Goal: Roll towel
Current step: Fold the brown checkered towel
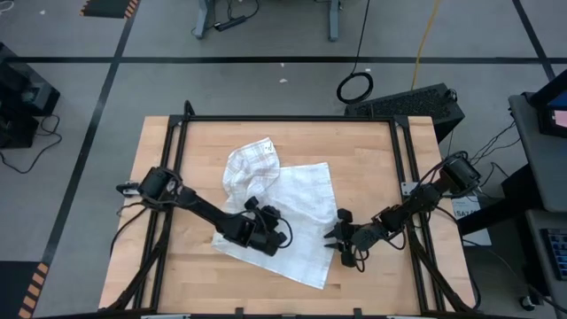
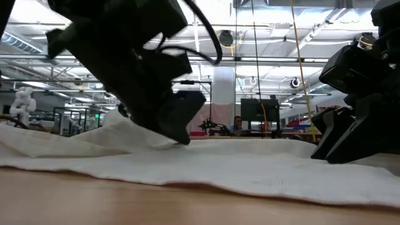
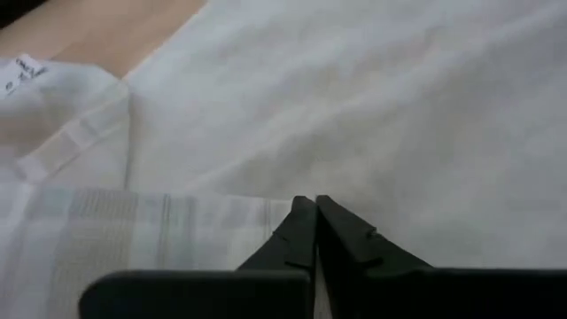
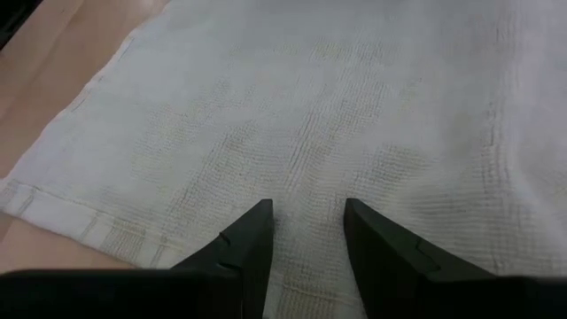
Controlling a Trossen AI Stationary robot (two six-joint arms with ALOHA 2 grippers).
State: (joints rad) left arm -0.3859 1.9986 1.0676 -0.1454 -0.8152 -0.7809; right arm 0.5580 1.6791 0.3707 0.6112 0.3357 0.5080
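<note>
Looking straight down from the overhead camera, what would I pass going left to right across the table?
Left end effector shut, on the thin white wrinkly cloth towel → right end effector at the towel's right edge → bare pale wooden table.

TEXT: none legible | LABEL: small white sewn-in tag (image 3: 22, 73) at corner of towel (image 3: 372, 97), dark print present, characters too small to read | BRANDS: none | NUMBERS: none | SIGNS: none readable in room beyond counter
</note>
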